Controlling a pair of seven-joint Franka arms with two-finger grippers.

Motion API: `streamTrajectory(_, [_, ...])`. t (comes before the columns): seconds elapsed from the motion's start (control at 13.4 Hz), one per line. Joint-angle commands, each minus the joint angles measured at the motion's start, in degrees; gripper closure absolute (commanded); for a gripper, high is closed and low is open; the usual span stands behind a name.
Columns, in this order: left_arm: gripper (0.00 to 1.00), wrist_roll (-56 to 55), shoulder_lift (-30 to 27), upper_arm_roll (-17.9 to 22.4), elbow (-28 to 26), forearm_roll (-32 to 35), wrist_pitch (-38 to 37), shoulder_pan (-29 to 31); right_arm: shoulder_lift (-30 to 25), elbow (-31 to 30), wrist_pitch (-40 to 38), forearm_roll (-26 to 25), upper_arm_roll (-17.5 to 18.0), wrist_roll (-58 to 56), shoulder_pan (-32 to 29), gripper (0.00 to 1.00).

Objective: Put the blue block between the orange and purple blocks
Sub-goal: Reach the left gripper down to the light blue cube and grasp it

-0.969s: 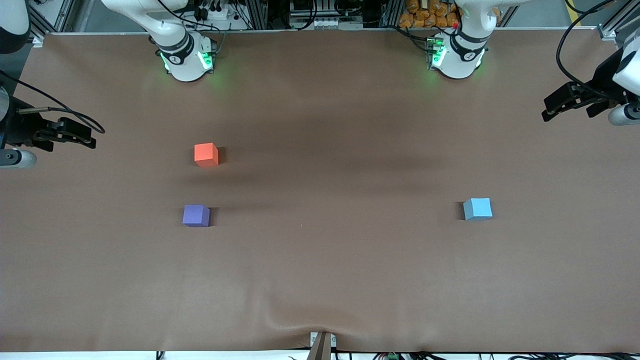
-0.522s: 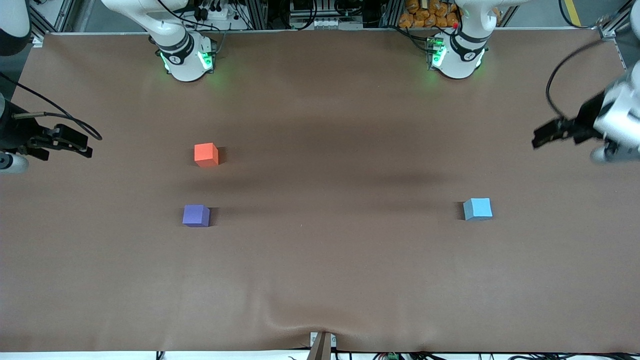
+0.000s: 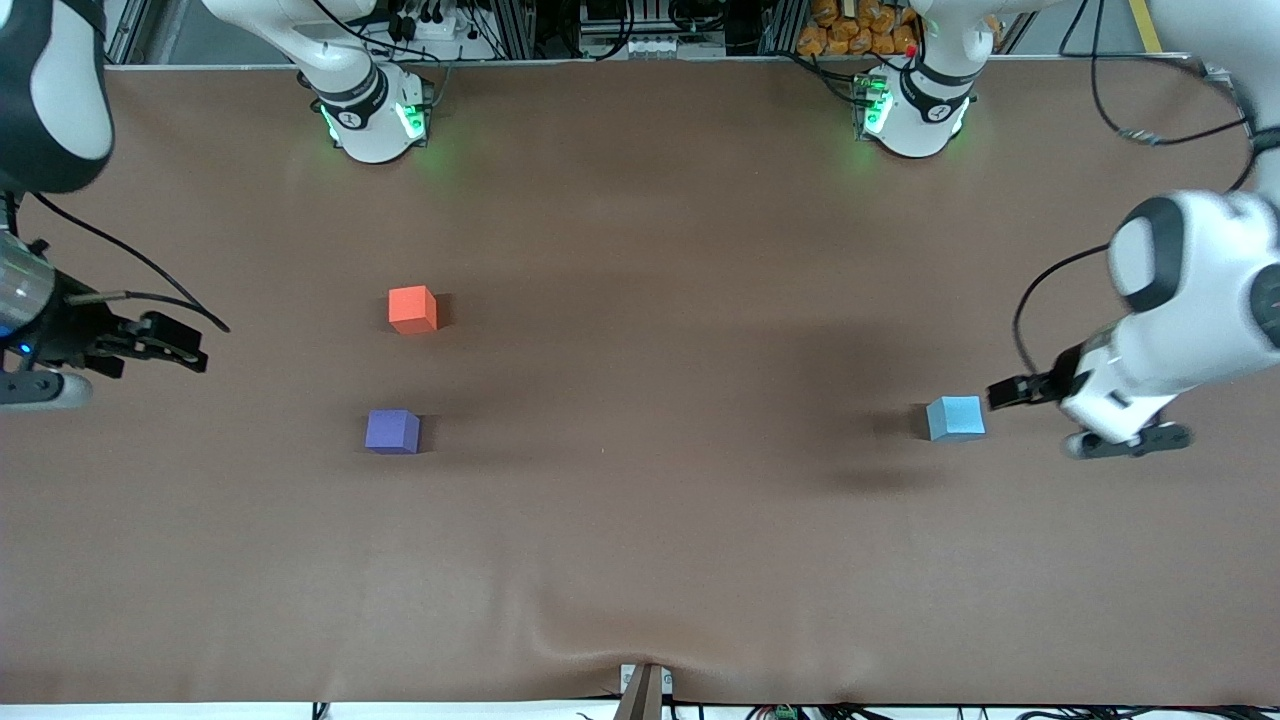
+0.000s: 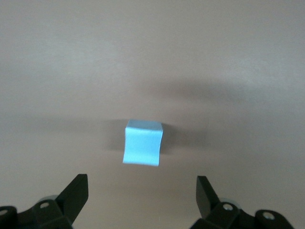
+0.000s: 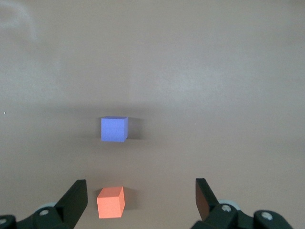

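The blue block (image 3: pixel 955 418) sits on the brown table toward the left arm's end; it also shows in the left wrist view (image 4: pixel 142 149). My left gripper (image 3: pixel 1003 392) is open and empty, over the table just beside the blue block, apart from it; its own view shows it too (image 4: pixel 142 191). The orange block (image 3: pixel 412 309) and the purple block (image 3: pixel 392 431) sit toward the right arm's end, the purple one nearer the front camera, with a gap between them. My right gripper (image 3: pixel 185 352) is open and empty over the table's end, with both blocks in its view (image 5: pixel 110 202) (image 5: pixel 114 129).
The brown table cover (image 3: pixel 640 500) has a raised wrinkle at its front edge by a small bracket (image 3: pixel 643 688). The two arm bases (image 3: pixel 375 120) (image 3: pixel 915 115) stand along the table's back edge.
My left arm has swung from the table's end down to beside the blue block. My right gripper has shifted a little toward the front camera. The blocks have not moved.
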Motion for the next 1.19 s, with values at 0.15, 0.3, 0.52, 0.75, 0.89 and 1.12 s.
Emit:
streamTrajectory(0.15, [0.00,0.3,2.0,-0.3,-9.5,4.2,13.8,-0.2,2.9,0.7,2.1,1.1,-0.1,0.5,1.4,0.00])
streamTrajectory(0.3, [0.00,0.3,3.3,-0.3,-11.1,5.6,16.9,-0.1,2.9,0.7,2.1,1.0,-0.2,0.4,2.0,0.00])
streamTrajectory(0.52, [0.00,1.2,4.9,-0.3,-11.7,5.9,19.0,0.4,2.9,0.7,3.3,1.1,-0.2,0.5,1.9,0.00])
streamTrajectory(0.75, [0.00,1.3,6.3,-0.3,-12.5,5.9,21.4,0.6,3.0,0.2,3.9,2.8,-0.2,0.5,1.3,0.00])
streamTrajectory(0.89, [0.00,1.3,7.5,-0.3,-12.7,5.9,23.3,0.6,3.0,-0.1,3.8,5.0,-0.2,0.5,0.4,0.00])
streamTrajectory(1.12, [0.00,1.3,8.6,-0.3,-12.8,5.9,24.3,0.7,3.0,-0.1,3.8,5.5,-0.2,0.6,0.3,0.00])
